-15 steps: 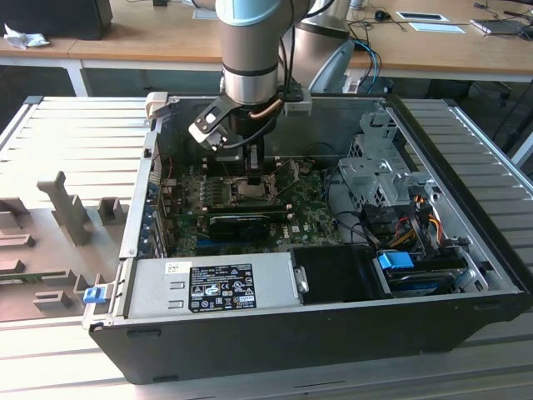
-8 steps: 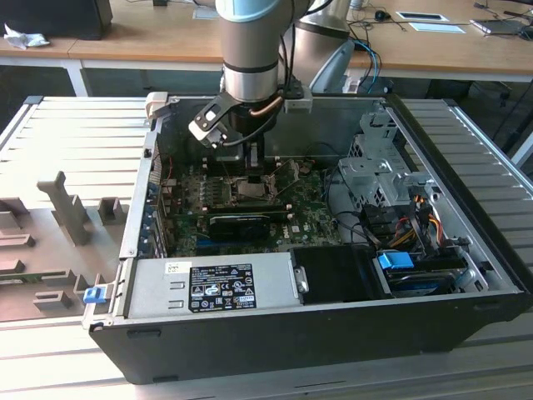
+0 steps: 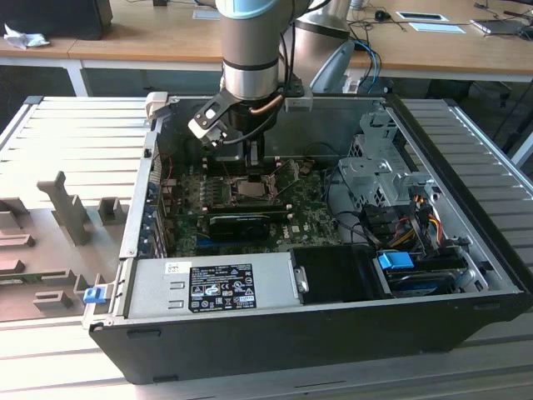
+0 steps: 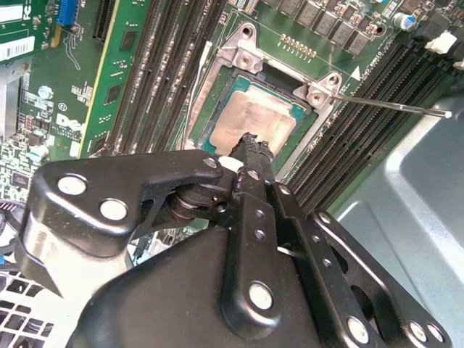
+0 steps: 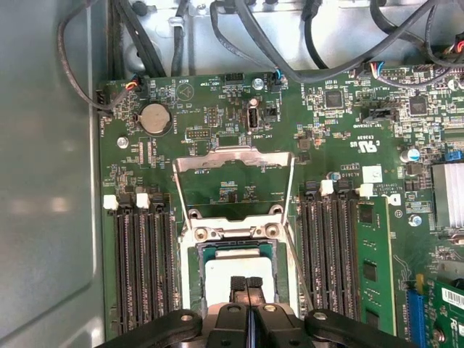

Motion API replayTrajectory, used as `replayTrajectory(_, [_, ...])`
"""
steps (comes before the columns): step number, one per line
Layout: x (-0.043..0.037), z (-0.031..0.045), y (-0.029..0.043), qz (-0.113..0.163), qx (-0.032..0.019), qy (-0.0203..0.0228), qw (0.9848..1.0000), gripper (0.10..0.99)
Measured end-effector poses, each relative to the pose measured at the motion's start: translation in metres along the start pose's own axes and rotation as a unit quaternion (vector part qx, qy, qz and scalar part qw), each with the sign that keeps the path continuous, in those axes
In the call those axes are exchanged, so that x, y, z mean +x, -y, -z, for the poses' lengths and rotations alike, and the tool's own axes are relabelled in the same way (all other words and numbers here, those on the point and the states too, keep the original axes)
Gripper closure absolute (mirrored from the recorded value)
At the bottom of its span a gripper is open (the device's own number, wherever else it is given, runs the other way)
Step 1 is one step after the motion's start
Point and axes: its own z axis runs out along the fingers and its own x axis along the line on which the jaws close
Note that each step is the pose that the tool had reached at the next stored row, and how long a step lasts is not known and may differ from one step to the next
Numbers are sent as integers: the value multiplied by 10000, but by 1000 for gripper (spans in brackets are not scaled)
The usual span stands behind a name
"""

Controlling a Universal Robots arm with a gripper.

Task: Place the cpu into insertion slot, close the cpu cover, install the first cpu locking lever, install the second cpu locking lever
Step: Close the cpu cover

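Where the chip lies: chip [image 4: 257, 119] flat inside the socket [image 5: 232, 233], pale metal face up, apparently level with the socket's rim.
Gripper: gripper [image 5: 246, 284] directly over the socket, fingers clenched together with nothing between them. Tips sit at the chip's edge; contact with its face is likely but not certain.
Cover: cover [image 5: 235, 159] swung up and away from the socket on its hinge side, green board showing through its window. Not closed.
Lever: lever [image 4: 391, 106], a thin rod reaching out from one socket corner across the memory slots [image 5: 141, 268]. Judged unlatched.
Surroundings: arm reaches down into the open case [image 3: 291, 342]; black card lies just beside the socket.
Progress: judged that placing is done, with cover and levers outstanding.
Handling, chip: judged light, stiff and thin. The smooth face looks slippery, and the contacts under it and the socket pins are fragile. Best taken by two opposite edges, never pressed at one corner.
Handling, cover: judged thin sheet metal, stiff in the flat, pivoting freely. Best pushed at its free edge, the one farthest from the socket.
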Motion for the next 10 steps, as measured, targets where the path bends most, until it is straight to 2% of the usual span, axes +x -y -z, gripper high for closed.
replayTrajectory(10, [1,68,-5,0,-1,-1,10000,980])
